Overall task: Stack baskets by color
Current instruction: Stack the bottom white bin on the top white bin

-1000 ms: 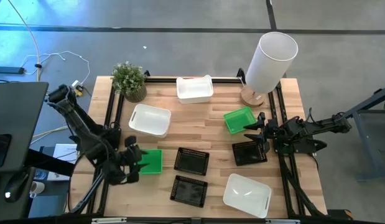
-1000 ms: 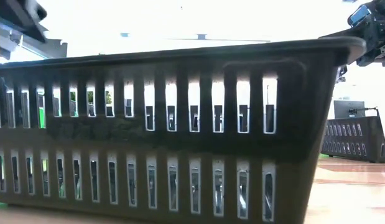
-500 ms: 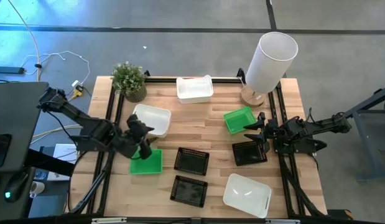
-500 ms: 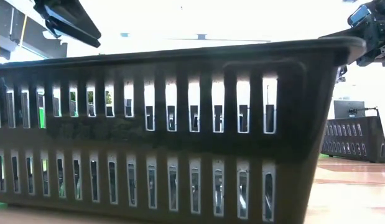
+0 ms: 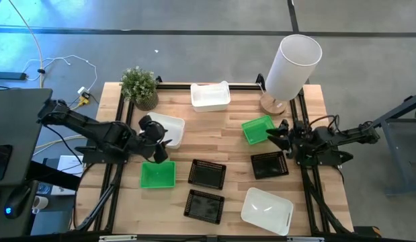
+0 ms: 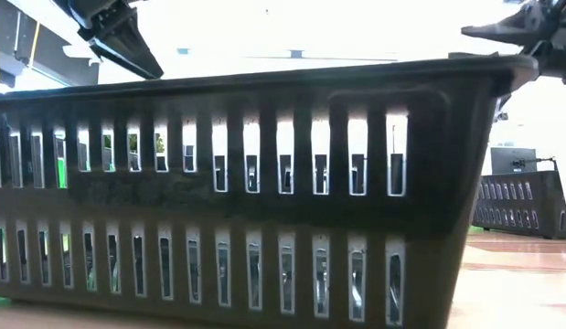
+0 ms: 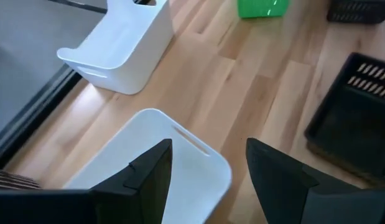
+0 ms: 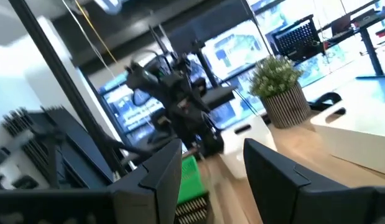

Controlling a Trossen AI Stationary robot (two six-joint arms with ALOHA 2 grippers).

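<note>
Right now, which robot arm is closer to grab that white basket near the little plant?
Left. The left gripper hangs open right over that white basket; the right gripper is far across the table beside a green basket.

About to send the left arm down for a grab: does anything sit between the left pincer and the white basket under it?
Nothing visible does. The left pincer hangs open directly over the white basket, with only air between its fingers and the rim. The green basket lies beside it, apart.
</note>
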